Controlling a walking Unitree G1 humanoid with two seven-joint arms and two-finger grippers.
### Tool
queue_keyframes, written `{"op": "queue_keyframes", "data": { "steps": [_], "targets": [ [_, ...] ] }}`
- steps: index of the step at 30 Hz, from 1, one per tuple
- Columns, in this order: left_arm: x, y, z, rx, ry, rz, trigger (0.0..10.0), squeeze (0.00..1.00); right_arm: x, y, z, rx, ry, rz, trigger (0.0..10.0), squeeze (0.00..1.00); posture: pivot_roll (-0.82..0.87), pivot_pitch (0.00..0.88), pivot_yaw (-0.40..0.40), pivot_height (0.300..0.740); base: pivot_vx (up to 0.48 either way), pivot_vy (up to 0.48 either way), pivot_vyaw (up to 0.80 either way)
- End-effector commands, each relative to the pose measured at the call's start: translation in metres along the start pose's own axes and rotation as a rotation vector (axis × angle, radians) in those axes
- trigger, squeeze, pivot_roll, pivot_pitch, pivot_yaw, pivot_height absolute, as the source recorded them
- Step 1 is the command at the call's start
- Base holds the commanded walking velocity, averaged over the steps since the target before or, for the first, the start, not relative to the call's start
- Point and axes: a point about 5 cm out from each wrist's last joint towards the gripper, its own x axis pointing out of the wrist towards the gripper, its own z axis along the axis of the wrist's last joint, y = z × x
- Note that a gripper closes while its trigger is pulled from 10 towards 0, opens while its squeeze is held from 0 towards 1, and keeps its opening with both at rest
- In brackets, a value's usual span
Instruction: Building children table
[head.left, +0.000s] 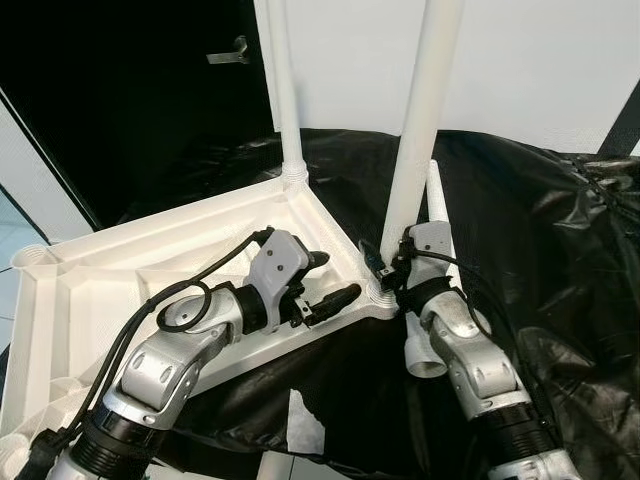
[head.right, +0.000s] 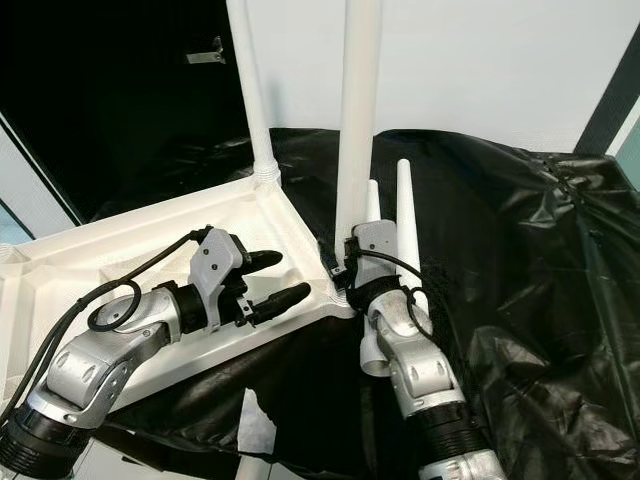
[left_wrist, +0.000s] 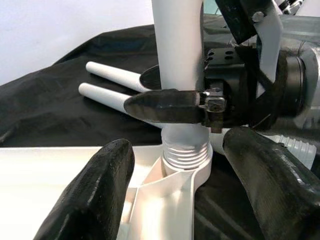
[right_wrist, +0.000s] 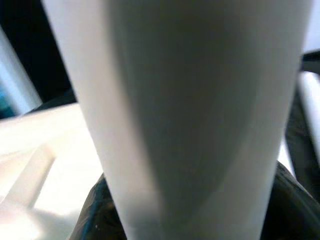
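Note:
A white plastic table top (head.left: 150, 270) lies upside down on a black sheet. Two white legs stand upright in its corner sockets: one at the far corner (head.left: 285, 90) and one at the near corner (head.left: 420, 120). My right gripper (head.left: 385, 262) is shut on the near leg just above its threaded base (left_wrist: 184, 150). That leg (right_wrist: 190, 110) rises close before the right wrist camera. My left gripper (head.left: 340, 275) hovers open over the table top, its fingers (left_wrist: 95, 195) pointing at the same leg base without touching it. Two loose legs (head.right: 405, 200) lie on the sheet beside my right arm.
The black sheet (head.left: 540, 250) covers the surface to the right in rumpled folds. A dark door with a handle (head.left: 232, 50) stands behind on the left, next to a white wall (head.left: 540, 60). A white scrap (head.left: 300, 420) lies near the front edge.

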Motion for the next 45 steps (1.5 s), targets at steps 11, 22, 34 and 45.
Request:
{"op": "queue_keyframes", "data": {
  "steps": [11, 22, 34, 45],
  "targets": [
    [-0.001, -0.002, 0.003, 0.033, -0.002, -0.042, 10.0, 0.0, -0.011, 0.013, -0.035, -0.052, 0.154, -0.044, 10.0, 0.0, 0.03, 0.0, 0.027, 0.74, 0.0, 0.0, 0.0],
    [-0.001, 0.0, 0.003, -0.013, -0.015, -0.048, 10.0, 0.0, -0.007, 0.011, 0.0, -0.091, -0.056, 0.026, 10.0, 0.0, 0.03, 0.0, 0.018, 0.74, 0.0, 0.0, 0.0],
    [-0.009, 0.025, 0.02, -0.031, -0.089, 0.009, 10.0, 0.0, 0.001, -0.003, 0.034, -0.099, -0.132, 0.121, 10.0, 0.0, 0.02, 0.0, 0.007, 0.74, 0.0, 0.0, 0.0],
    [-0.009, 0.033, 0.055, -0.116, -0.269, -0.09, 10.0, 0.0, 0.007, -0.006, 0.045, -0.139, -0.137, 0.305, 10.0, 0.0, 0.02, 0.0, -0.001, 0.74, 0.0, 0.0, 0.0]
  ]
}}
